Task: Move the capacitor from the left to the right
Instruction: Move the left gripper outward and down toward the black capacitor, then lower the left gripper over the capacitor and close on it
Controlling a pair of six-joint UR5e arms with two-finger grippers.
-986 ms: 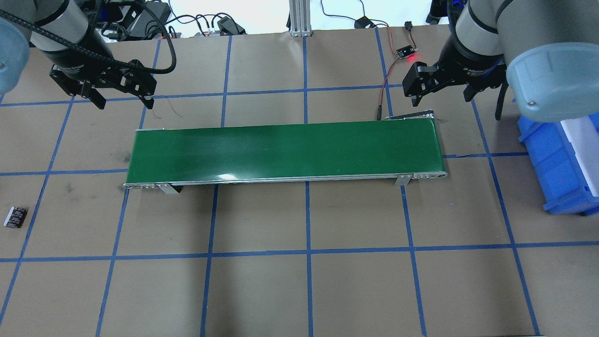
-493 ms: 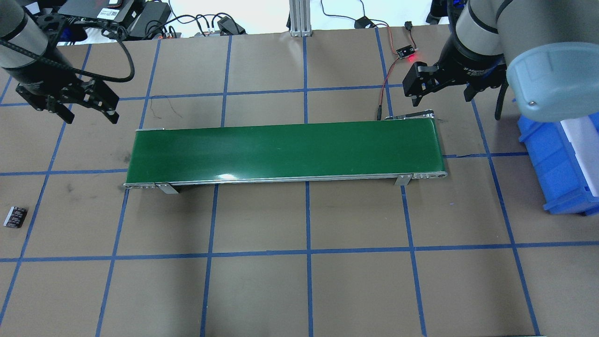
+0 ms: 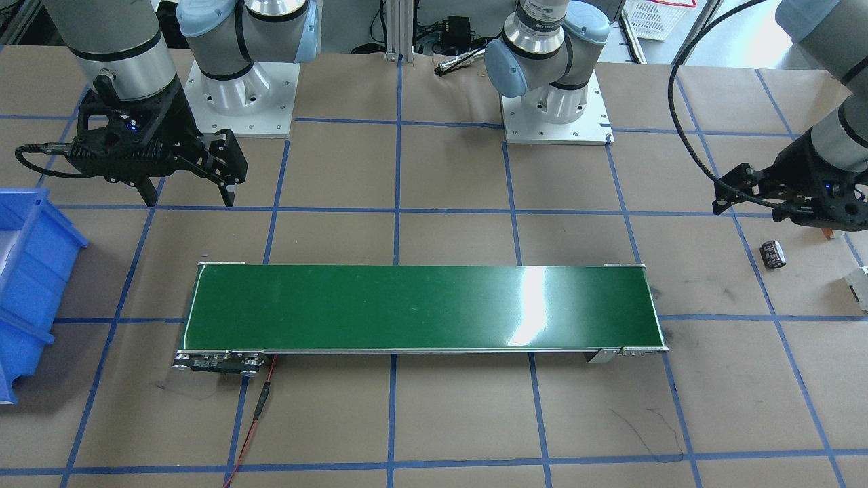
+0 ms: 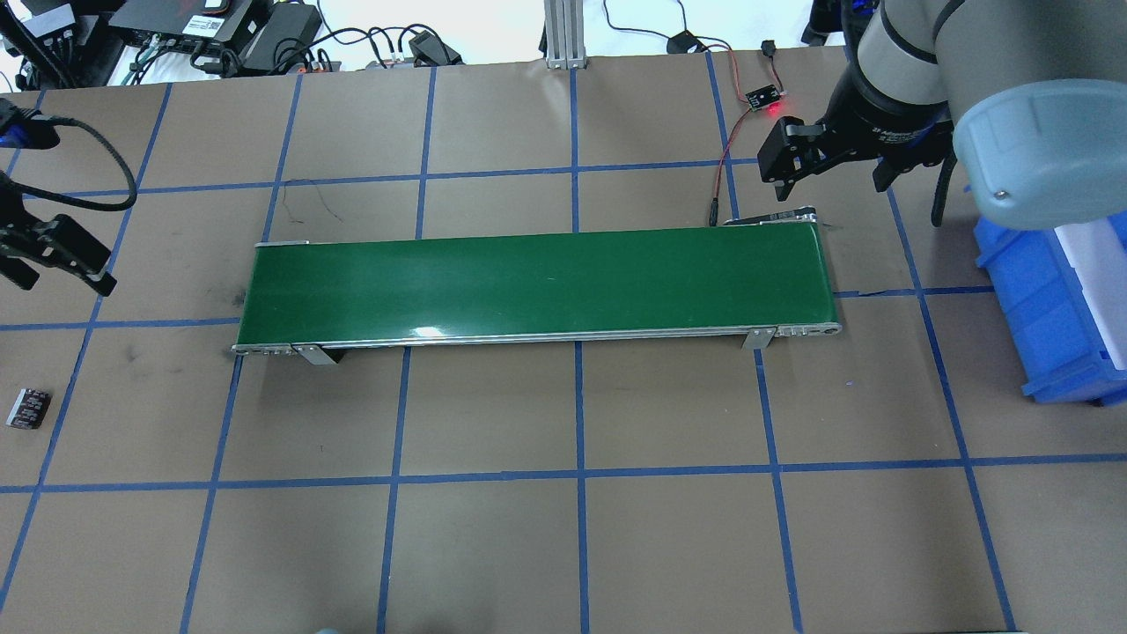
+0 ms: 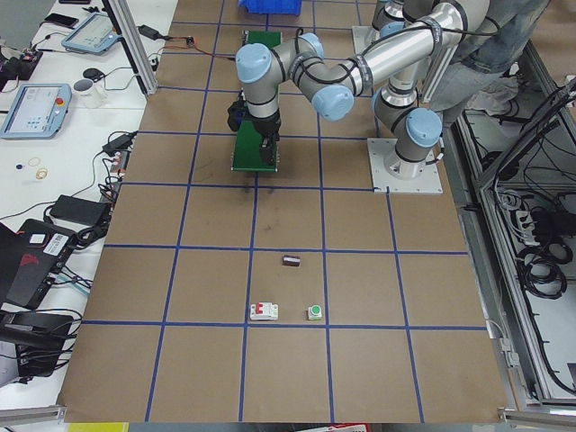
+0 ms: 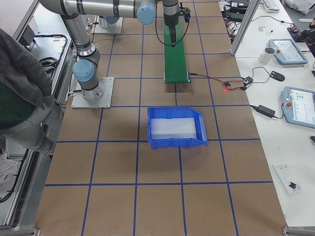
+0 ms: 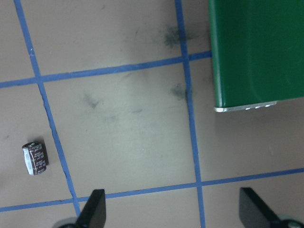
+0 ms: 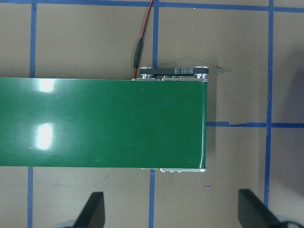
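Observation:
The capacitor [image 4: 28, 409], a stubby black cylinder with pale print, lies on its side on the paper at the table's far left; it also shows in the front view [image 3: 772, 254], the left side view [image 5: 291, 261] and the left wrist view [image 7: 35, 158]. My left gripper [image 4: 62, 280] is open and empty, hovering left of the green conveyor belt [image 4: 537, 282], farther from me than the capacitor and apart from it. My right gripper [image 4: 832, 180] is open and empty, above and beyond the belt's right end [image 8: 102, 123].
A blue bin [image 4: 1048, 308] with a white liner stands at the right edge. A white boxy part [image 5: 264, 311] and a white block with a green button [image 5: 314, 312] lie left of the capacitor at the left end. A small lit circuit board with wires [image 4: 764, 97] lies behind the belt.
My left arm has swung left and back toward me, from behind the belt's left end to the table's left edge. The right arm and the capacitor have not moved.

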